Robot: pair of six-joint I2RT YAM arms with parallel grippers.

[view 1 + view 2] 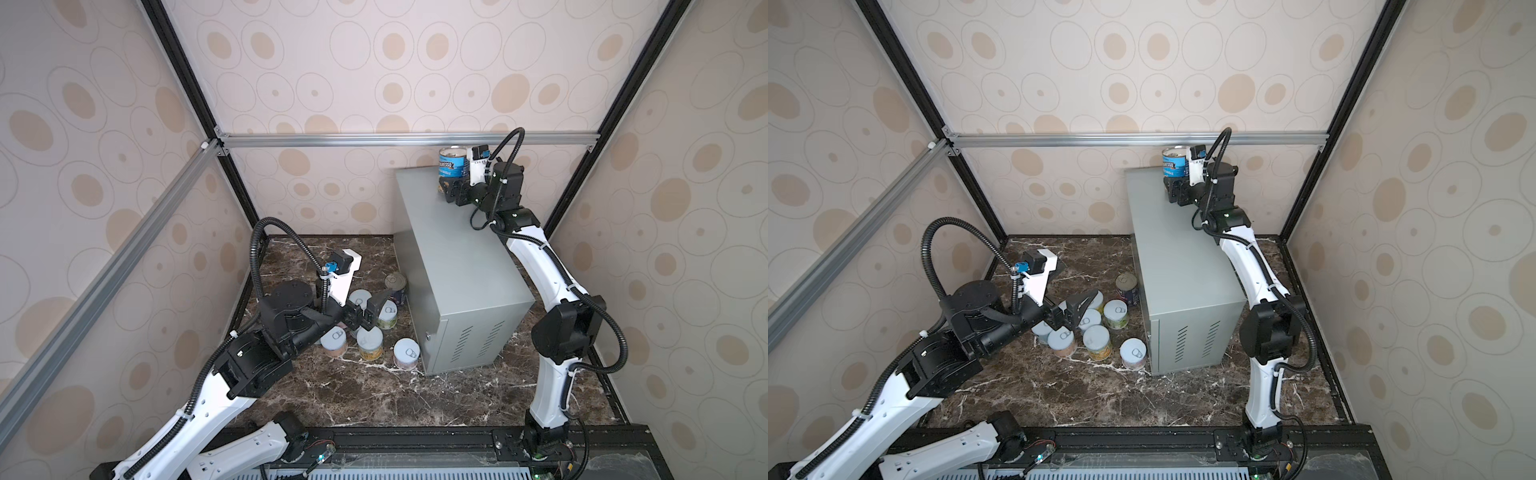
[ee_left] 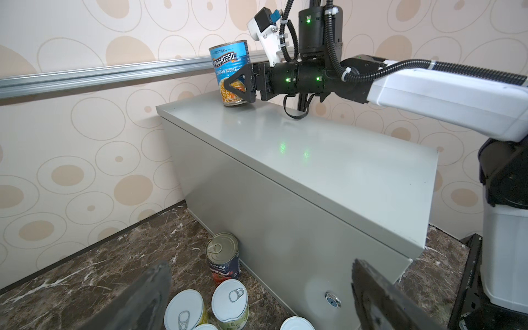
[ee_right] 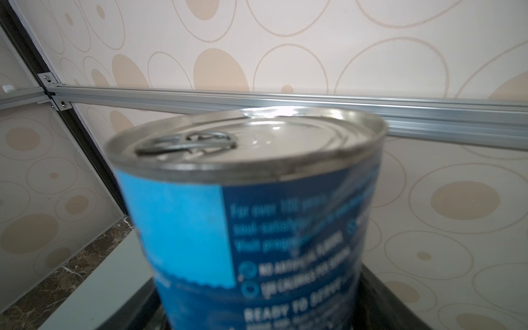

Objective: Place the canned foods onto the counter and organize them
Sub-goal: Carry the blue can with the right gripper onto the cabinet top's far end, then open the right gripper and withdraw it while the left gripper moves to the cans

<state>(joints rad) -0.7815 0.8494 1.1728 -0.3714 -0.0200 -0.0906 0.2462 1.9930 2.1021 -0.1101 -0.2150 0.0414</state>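
The right gripper (image 2: 232, 87) has its fingers clamped on the lower half of the blue-yellow can (image 2: 228, 60), one black triangular finger (image 2: 240, 85) lying across the label and the other hidden behind it. The can's long axis is close to upright, metal top upward, and its base appears to meet the counter (image 2: 328, 160) at the far back corner of the grey top, near the wall. Whether it rests fully flat I cannot tell. The release turns on this: the can lies directly between the fingers and beyond the wrist, so the jaws should part sideways and the arm draw back along the counter toward its own base without tipping the can. The left gripper (image 1: 376, 309) is held high with its fingers (image 2: 154, 285) spread wide and nothing between them. Well below and ahead of it, the white-lidded cans (image 2: 231, 300) stand upright in a cluster on the marble floor (image 2: 85, 271), with the navy-red can (image 2: 224, 257) farther back, just beside the counter's side wall. The left arm is by far the nearer to these. The counter top carries only the one can.
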